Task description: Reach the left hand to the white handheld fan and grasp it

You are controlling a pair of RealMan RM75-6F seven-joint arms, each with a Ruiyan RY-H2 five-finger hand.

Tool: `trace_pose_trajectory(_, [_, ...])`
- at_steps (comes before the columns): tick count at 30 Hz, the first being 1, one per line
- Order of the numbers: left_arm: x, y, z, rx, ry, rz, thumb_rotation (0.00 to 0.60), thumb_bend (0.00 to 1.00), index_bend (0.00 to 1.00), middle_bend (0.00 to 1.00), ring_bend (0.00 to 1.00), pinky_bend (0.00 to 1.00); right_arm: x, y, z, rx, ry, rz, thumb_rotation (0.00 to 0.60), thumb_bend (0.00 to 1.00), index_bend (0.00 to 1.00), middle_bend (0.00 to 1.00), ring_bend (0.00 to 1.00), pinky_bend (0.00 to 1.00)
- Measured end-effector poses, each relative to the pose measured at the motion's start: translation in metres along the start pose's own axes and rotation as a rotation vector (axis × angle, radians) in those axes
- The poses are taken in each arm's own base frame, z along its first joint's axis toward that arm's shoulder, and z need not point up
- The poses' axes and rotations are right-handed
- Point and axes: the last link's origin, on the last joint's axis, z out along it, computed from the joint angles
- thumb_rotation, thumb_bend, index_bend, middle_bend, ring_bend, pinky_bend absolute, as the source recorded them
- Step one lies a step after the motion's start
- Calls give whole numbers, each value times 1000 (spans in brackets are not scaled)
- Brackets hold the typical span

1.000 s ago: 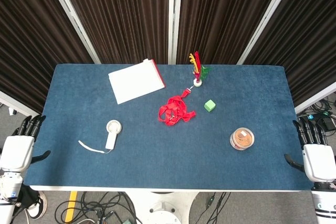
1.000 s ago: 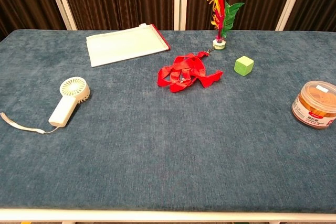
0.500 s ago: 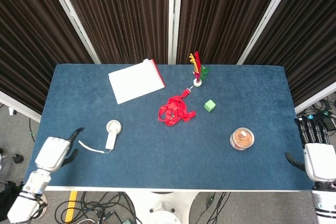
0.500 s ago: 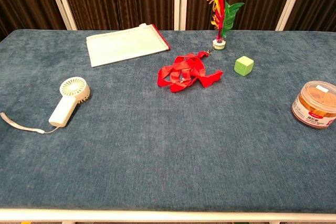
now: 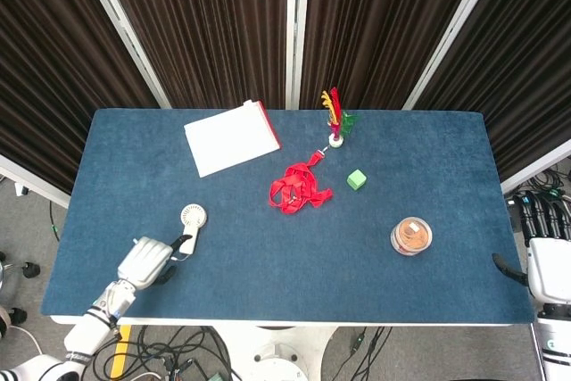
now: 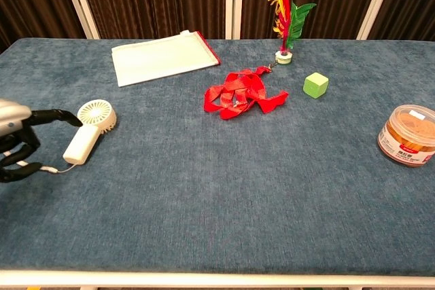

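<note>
The white handheld fan (image 5: pixel 190 224) (image 6: pixel 91 130) lies flat on the blue table, round head toward the far side, handle toward me, its white wrist strap (image 6: pixel 46 167) trailing to the left. My left hand (image 5: pixel 148 260) (image 6: pixel 19 142) hovers just left of the fan's handle, fingers apart and holding nothing; one dark fingertip reaches close to the handle in the chest view. My right hand (image 5: pixel 547 260) stays off the table's right edge, fingers spread; only the head view shows it.
A white folder with a red edge (image 5: pixel 231 136) lies at the back left. A red ribbon tangle (image 5: pixel 296 188), a green cube (image 5: pixel 357 179), a feather shuttlecock (image 5: pixel 335 119) and a round clear tub (image 5: pixel 411 236) occupy the middle and right.
My left hand has swung in from off the table's left edge to the fan's handle and now covers part of the strap. The right hand has stayed at about the same height. The fan has not moved.
</note>
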Motion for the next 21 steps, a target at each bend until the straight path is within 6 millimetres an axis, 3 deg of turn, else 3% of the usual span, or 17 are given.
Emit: trace_pose_trajectory(21, [-4,-9,15,74,-16,40,600,420,160,803,830,780,-4,2,0,-5,-9,-1,600,82,0,0,0,0])
